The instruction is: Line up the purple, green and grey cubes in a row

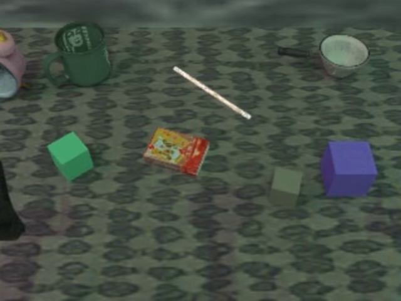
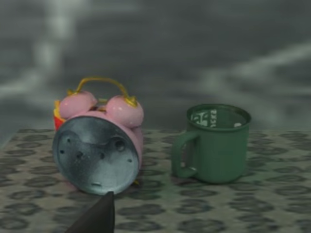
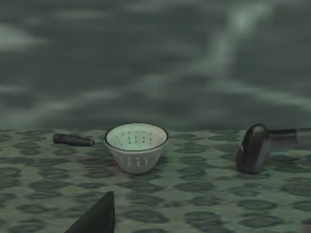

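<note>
The purple cube [image 1: 348, 168] stands at the table's right, with the smaller grey cube [image 1: 286, 185] just left of it and a small gap between them. Far off at the left sits the green cube [image 1: 70, 155], turned slightly. My left arm [image 1: 6, 213] is parked at the left edge, below the green cube. Its left gripper [image 2: 155, 228] is open; one dark finger [image 2: 99, 216] shows, with bare table beside it. My right gripper [image 3: 155, 228] is out of the top view and open, one finger [image 3: 99, 216] showing. Neither holds anything.
A flat red-and-yellow box [image 1: 177, 151] lies mid-table between the cubes. At the back stand a dark green mug [image 1: 81, 53], an upright pink alarm clock [image 1: 9, 66], a thin white stick [image 1: 212, 92] and a white colander [image 1: 343, 54]. A dark scanner [image 3: 255, 148] lies beyond the colander's side.
</note>
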